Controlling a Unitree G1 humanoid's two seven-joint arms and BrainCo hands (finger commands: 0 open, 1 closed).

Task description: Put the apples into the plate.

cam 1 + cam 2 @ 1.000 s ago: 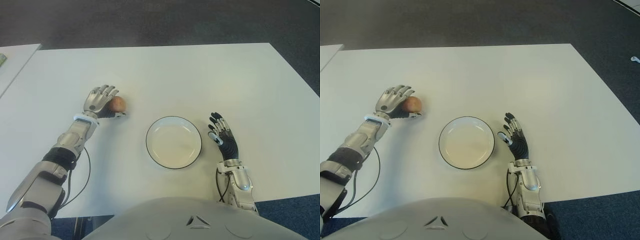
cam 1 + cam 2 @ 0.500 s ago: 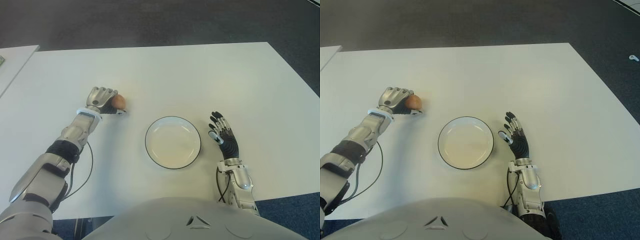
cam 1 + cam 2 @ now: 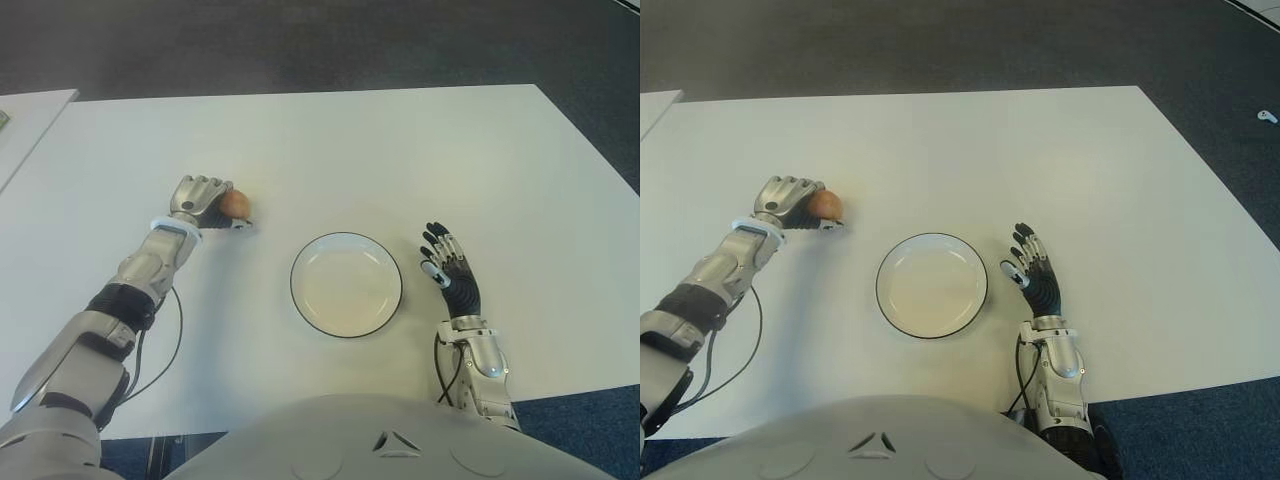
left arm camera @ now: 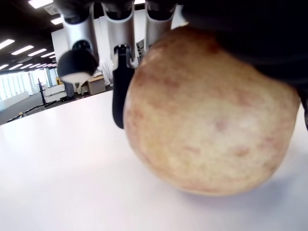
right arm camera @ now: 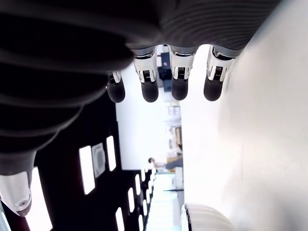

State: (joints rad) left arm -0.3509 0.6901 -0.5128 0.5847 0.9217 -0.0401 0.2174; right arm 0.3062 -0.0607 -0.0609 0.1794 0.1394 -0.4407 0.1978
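A reddish-yellow apple (image 3: 235,204) sits on the white table (image 3: 380,150), left of the plate. My left hand (image 3: 203,199) is curled around it from the left; the left wrist view shows the apple (image 4: 211,115) filling the palm, its underside touching the table, with fingers (image 4: 122,62) wrapped over its far side. The white plate (image 3: 346,284) with a dark rim lies empty in the middle, close to my body. My right hand (image 3: 449,271) shows just right of the plate, fingers (image 5: 149,82) spread and holding nothing.
A second white table edge (image 3: 25,120) shows at the far left. Dark carpet (image 3: 300,45) lies beyond the table's far edge. A cable (image 3: 165,340) hangs along my left forearm.
My left hand's fingers have closed around the apple from a spread pose over it. The right hand and the plate have stayed where they were.
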